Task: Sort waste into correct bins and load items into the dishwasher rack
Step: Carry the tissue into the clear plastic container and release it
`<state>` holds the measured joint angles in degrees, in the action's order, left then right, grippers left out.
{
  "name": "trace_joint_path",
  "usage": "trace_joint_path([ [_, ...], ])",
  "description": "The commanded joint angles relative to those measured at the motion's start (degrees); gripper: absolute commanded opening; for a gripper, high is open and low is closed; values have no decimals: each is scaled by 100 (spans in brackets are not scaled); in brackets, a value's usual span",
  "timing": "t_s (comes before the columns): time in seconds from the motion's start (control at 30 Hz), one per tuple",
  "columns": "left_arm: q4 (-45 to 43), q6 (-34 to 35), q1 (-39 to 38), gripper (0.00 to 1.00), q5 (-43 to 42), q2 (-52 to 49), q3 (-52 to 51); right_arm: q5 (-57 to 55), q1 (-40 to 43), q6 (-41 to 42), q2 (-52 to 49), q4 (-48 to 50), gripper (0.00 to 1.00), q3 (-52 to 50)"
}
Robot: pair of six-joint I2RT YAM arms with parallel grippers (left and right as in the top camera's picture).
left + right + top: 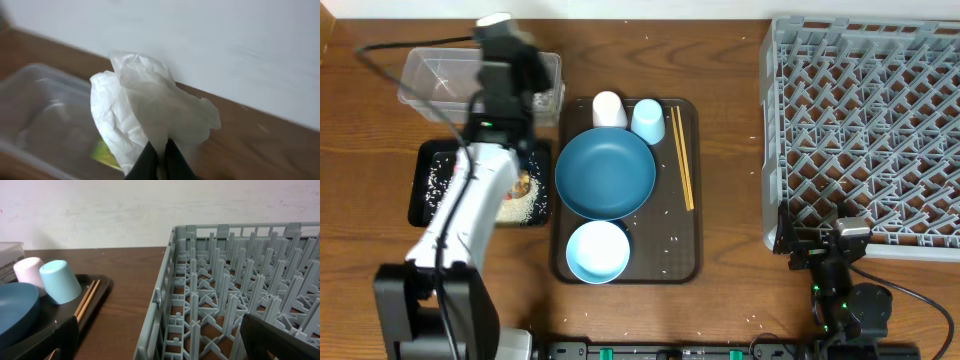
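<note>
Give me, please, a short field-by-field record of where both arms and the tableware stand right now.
left gripper: shut on crumpled tissue, above the clear tub
right gripper: open, empty, at a front corner of the rack
clear tub contents: foil wrapper
black tray: holds loose rice
serving tray: plate, bowl, white cup, blue cup, chopsticks
rack contents: no items visible
</note>
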<state>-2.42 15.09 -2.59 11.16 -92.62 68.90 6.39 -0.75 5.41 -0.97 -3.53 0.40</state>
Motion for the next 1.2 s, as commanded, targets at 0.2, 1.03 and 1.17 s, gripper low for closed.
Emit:
trace_joint_path([
  [0.2, -398, 367, 833, 17, -212, -754, -11, -17, 59, -35, 11, -17, 99, -9],
  [1.03, 3770, 673, 824, 98, -2177, 1799, -11, -17, 57, -35, 11, -17, 99, -9],
  [1.17, 4817, 949, 826, 98, -2273, 2052, -11, -17, 59, -35, 11, -17, 99, -9],
])
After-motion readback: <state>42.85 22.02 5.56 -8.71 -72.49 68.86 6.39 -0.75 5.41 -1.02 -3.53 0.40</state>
